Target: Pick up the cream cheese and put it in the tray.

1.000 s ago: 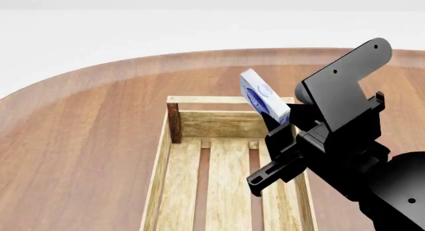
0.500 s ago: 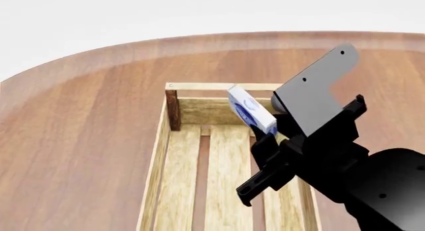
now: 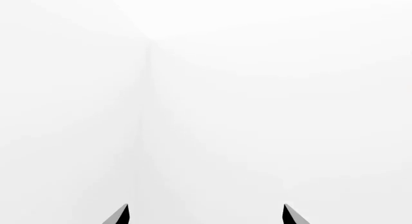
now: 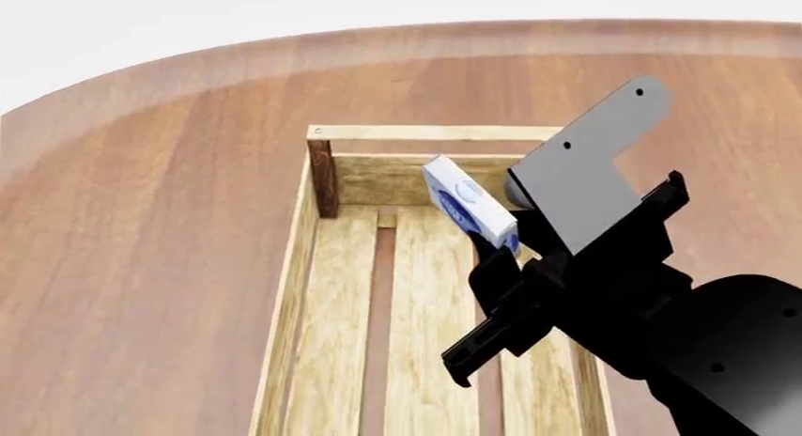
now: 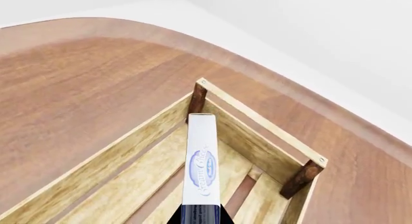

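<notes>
White, featureless backdrop behind a round-edged bench (image 4: 163,229) of reddish-brown wood grain with a paler band along its rim.

Item 1: tray (image 4: 291,295). Light-wood slatted crate resting on the bench, long axis running away from the robot. Three floor planks with dark gaps between them, low plank sides, a handle bar across the far end. Dark brown corner posts (image 4: 323,178) carry that bar; in the right wrist view both far posts show, one at each end of it.

Item 2: cream cheese (image 4: 469,202). Small flat white-and-pale-blue box with a dark blue oval logo, held on edge and tilted, above the tray interior near the far end and toward its right side. Not touching floor planks or walls. In the right wrist view the cream cheese (image 5: 200,161) shows its narrow face with the logo, extending out from the fingertips over the tray floor.

Item 3: right end effector (image 4: 504,253). Black, closed on the lower end of the box; its arm crosses the tray's right wall in the head view.

Item 4: left end effector (image 3: 206,215). Only two dark fingertips (image 3: 119,217) visible, set well apart, nothing between them, facing blank white background. Not seen in the head view.
</notes>
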Available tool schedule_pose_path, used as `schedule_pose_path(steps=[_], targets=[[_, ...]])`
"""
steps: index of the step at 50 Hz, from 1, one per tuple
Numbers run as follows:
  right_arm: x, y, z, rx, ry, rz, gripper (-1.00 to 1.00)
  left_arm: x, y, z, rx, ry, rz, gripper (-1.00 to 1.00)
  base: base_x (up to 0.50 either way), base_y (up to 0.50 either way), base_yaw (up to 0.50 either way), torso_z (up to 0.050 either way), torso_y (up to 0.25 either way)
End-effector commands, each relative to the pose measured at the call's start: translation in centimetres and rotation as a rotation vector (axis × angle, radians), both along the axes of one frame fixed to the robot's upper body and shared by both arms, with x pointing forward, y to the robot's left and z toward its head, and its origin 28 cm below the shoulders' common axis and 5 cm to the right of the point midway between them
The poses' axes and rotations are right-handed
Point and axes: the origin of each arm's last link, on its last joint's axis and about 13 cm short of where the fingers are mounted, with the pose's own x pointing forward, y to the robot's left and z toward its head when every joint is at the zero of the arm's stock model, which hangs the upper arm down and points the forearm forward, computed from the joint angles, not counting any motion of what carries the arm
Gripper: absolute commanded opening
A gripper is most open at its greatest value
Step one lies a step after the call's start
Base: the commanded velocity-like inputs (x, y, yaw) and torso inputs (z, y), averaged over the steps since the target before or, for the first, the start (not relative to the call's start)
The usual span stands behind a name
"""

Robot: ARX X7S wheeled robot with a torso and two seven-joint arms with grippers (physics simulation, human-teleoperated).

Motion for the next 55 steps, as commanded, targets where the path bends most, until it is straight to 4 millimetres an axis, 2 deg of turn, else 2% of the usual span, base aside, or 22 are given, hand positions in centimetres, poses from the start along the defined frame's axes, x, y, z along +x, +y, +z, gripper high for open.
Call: schedule_pose_path(steps=[1, 30, 55], targets=[[0.1, 0.2, 0.5, -0.011, -0.029, -0.002, -1.00, 0.0, 0.0, 0.0, 0.002, -0.002, 0.000, 1.00, 0.00, 0.00, 0.00, 0.000, -0.062], [0.4, 0.8, 0.5, -0.024, -0.028, 0.011, -1.00, -0.1, 0.0, 0.0, 0.011, -0.007, 0.009, 1.00, 0.00, 0.00, 0.00, 0.000, -0.061], [0.9, 0.6, -1.1, -0.052, 0.010, -0.001, -1.00, -0.1, 0.0, 0.0, 0.010, -0.010, 0.008, 1.00, 0.00, 0.00, 0.00, 0.000, -0.062]])
